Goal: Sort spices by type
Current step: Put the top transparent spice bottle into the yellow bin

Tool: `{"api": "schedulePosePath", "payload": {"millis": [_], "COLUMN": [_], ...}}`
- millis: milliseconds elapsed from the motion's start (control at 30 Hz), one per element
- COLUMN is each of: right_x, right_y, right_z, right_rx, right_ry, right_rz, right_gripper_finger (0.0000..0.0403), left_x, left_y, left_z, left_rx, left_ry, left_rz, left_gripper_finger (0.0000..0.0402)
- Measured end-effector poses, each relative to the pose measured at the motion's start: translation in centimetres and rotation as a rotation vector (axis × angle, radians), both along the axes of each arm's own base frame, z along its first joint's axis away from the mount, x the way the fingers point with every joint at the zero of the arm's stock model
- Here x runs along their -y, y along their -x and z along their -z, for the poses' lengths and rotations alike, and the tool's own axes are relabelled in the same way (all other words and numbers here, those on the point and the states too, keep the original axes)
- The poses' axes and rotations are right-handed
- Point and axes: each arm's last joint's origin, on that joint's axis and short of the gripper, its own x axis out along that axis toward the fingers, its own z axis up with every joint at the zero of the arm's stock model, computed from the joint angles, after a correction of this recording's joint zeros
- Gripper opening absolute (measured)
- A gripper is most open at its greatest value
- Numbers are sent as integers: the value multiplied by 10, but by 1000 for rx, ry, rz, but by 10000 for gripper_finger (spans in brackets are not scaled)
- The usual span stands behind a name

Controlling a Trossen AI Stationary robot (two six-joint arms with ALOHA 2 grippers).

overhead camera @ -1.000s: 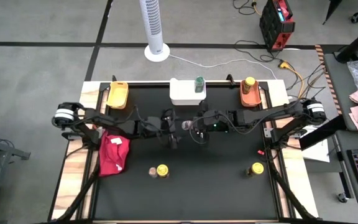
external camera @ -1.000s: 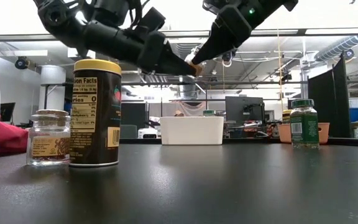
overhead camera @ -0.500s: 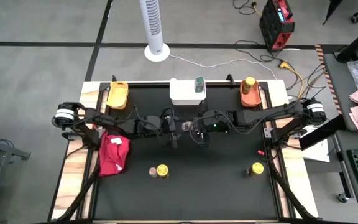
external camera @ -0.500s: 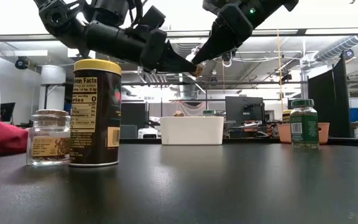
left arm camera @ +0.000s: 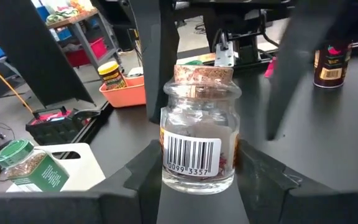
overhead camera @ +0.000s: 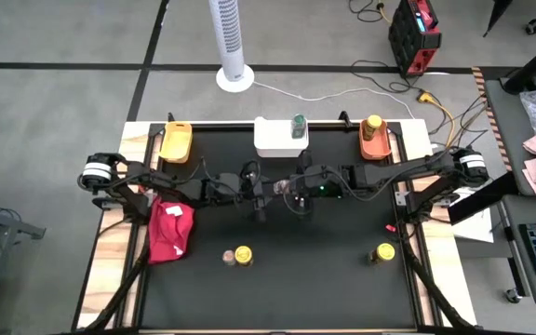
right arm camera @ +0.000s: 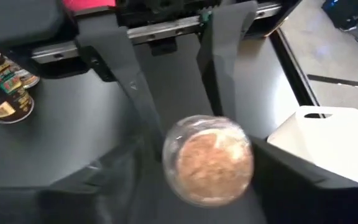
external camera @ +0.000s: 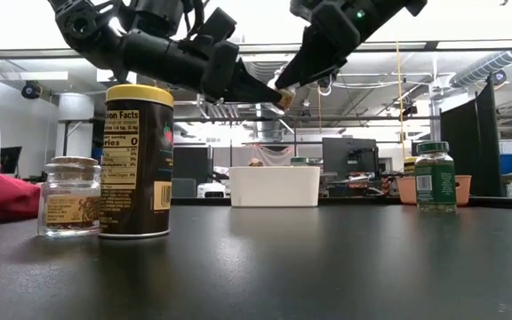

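A small clear glass spice jar (left arm camera: 199, 140) with a cork lid (right arm camera: 209, 158) hangs in mid-air over the middle of the table. My left gripper (overhead camera: 266, 190) reaches in from the table's left and is shut on it. My right gripper (overhead camera: 293, 186) comes from the right, slanting down. It stands open, its fingers (left arm camera: 291, 68) on either side of the cork end and apart from it. A yellow-lidded jar (overhead camera: 243, 255) and a small glass jar (overhead camera: 228, 256) stand on their bases near the front. Another yellow-lidded jar (overhead camera: 383, 252) stands at the front right. My left gripper pinches the jar's glass body (left arm camera: 166, 155) on two opposite sides between its two fingers, behind the cork. The fingers (left arm camera: 140, 171) come in about level from the table's left. The jar lies on its side, cork towards my right gripper, lifted well clear of the table.
Three trays line the far edge: yellow (overhead camera: 176, 141), white (overhead camera: 270, 141) with a green-lidded jar (overhead camera: 298, 126), and orange (overhead camera: 376, 149) with a yellow-lidded jar (overhead camera: 373, 124). A red cloth (overhead camera: 169, 231) lies at the left. Bare black tabletop lies under the grippers.
Both arms have stayed in place over the table's middle. My left gripper has kept its hold on the glass jar. My right gripper's fingers are open around the cork end. The jar has stayed where it was.
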Motion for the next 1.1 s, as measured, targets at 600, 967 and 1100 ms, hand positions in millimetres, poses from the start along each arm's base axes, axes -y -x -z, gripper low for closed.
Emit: {"api": "schedulePosePath", "payload": {"millis": [600,967,1100], "right_x": [0,0,0], "right_y": [44,65,71], "right_z": [-31,-4,10], "right_rx": [246,405,260], "right_ry": [-9,-55,-187], "right_rz": [7,8,85], "right_gripper_finger": [334,322,317], "left_x": [8,7,5], "left_y": [16,32,34], "left_z": [-5,0,1], "left_rx": [280,352,348], "left_ry": [21,37,39], "left_rz": [152,156,109], "left_gripper_finger": [117,43,22]}}
